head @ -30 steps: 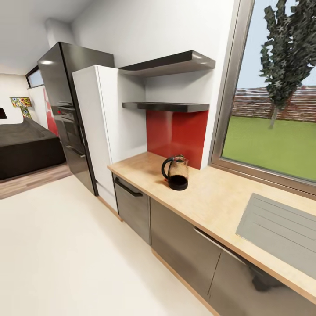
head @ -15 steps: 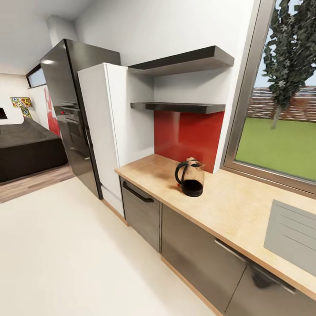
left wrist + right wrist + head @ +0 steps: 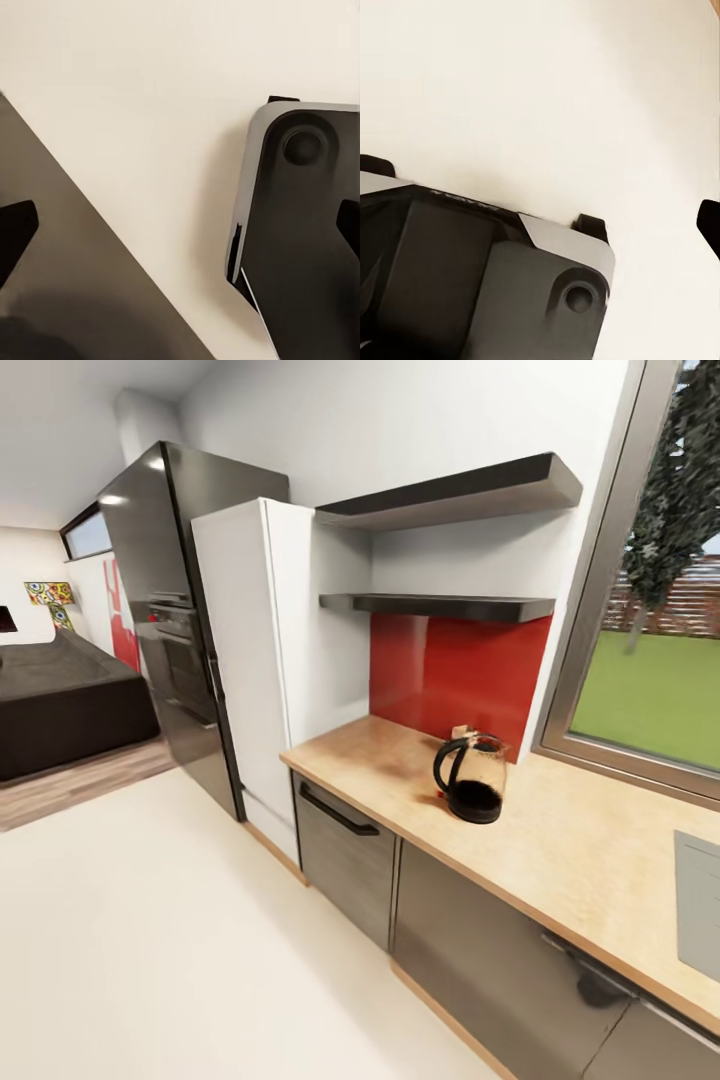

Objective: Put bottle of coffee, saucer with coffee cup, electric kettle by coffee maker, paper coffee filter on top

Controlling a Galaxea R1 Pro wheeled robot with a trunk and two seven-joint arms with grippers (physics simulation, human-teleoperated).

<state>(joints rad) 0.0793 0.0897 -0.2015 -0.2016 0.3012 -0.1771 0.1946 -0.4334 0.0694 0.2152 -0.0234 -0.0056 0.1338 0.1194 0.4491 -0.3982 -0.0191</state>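
A pale floor (image 3: 150, 940) spreads ahead. One dark fridge (image 3: 170, 610) stands beside one white cabinet (image 3: 250, 660). One wooden worktop (image 3: 560, 850) runs from the cabinet under the window (image 3: 660, 650). Two dark shelves (image 3: 450, 495) hang above a red backsplash (image 3: 450, 670). One kettle (image 3: 470, 778) stands on the worktop, before the backsplash. Wrist views look down on floor and the robot's base (image 3: 300, 240); how wide either hand is, I cannot tell.

No text, label, brand, number or sign can be read anywhere. The electric kettle (image 3: 470, 777) on the worktop (image 3: 580, 850) bears no legible marking, nor does the refrigerator (image 3: 185, 620).
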